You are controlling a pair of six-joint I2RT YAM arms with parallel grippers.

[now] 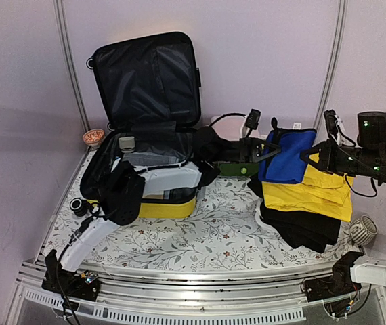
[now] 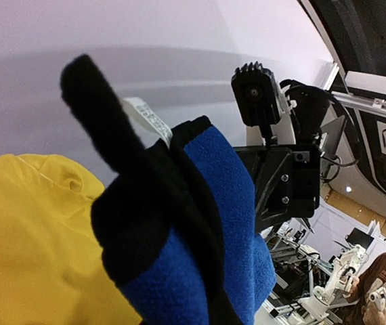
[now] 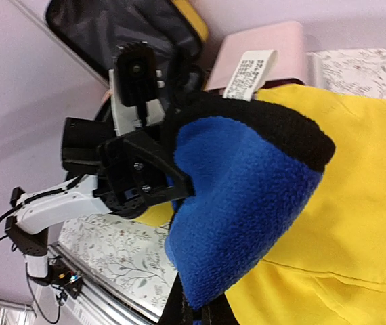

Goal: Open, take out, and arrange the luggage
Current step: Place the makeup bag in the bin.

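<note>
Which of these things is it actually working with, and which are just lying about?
In the job: open luggage; blue fleece, pinched by left claw and right claw; yellow and black clothes.
Lying about: small patterned bowl; white slatted basket.

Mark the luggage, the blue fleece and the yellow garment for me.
luggage [image 1: 169,208]: top view, yellow front wall of the lower shell.
blue fleece [image 3: 247,203]: right wrist view, middle of the blue panel.
yellow garment [image 1: 315,193]: top view, middle of the yellow fabric.
</note>
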